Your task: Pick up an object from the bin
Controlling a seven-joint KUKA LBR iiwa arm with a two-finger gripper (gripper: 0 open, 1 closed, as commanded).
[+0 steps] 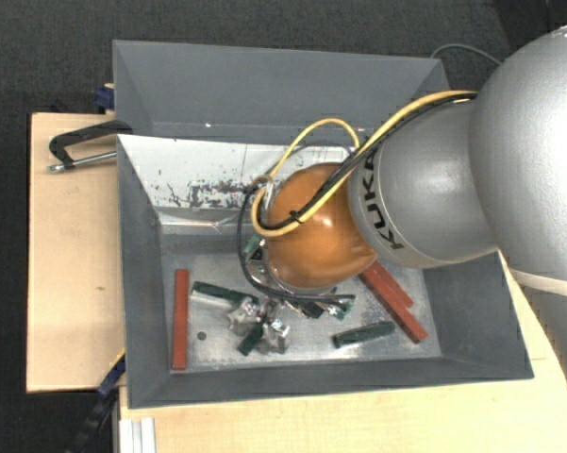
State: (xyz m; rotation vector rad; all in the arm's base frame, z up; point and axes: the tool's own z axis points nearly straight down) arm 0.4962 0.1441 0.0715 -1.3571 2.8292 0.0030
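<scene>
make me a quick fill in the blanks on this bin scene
1. The long bar by the left wall of the bin is ____.
2. The wrist cover above the pincer is ____.
3. The short bar right of the pincer is dark ____.
Missing: red; orange; green.

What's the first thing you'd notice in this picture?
The big silver arm with its orange cover reaches in from the right. Under it sits a small heap of green and silver bits. A red stick lies by the left wall of the bin.
</scene>
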